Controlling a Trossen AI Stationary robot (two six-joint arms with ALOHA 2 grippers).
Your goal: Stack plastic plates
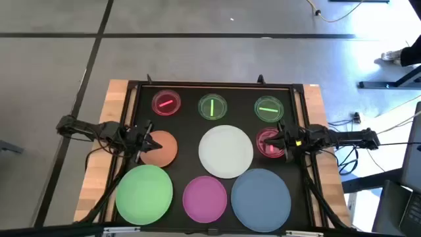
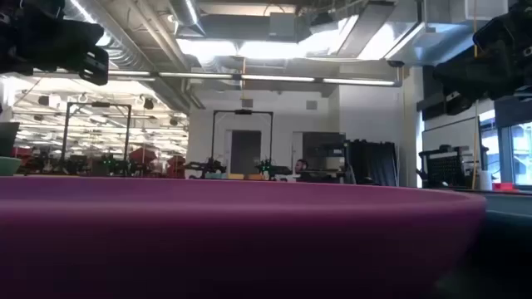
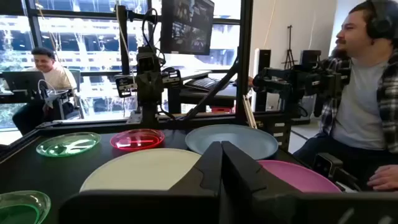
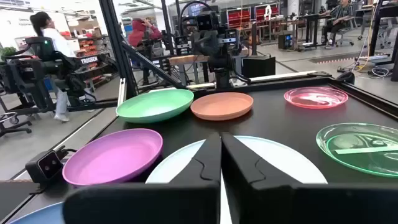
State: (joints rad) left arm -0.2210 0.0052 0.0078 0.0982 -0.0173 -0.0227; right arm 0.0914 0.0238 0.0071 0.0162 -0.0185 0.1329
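Observation:
Nine plates lie flat and apart on the black tray [image 1: 299,99]. Along its far side are a small red dish [image 1: 166,103] and two small green dishes [image 1: 212,106] [image 1: 268,108]. In the middle row are an orange plate [image 1: 164,150], a white plate [image 1: 225,151] and another red dish [image 1: 266,143]. Near me are a green plate [image 1: 144,193], a magenta plate [image 1: 204,197] and a blue plate [image 1: 261,197]. My left gripper [image 1: 146,139] [image 3: 221,163] is shut above the orange plate's left edge. My right gripper [image 1: 279,139] [image 4: 221,155] is shut above the red dish's right edge.
The tray has a raised black frame on a wooden table [image 1: 99,171]. The magenta plate's rim [image 2: 233,232] fills the low view's foreground. A seated person [image 3: 367,93] is close beyond the table's right side. Other people [image 4: 50,56] sit farther off in the room.

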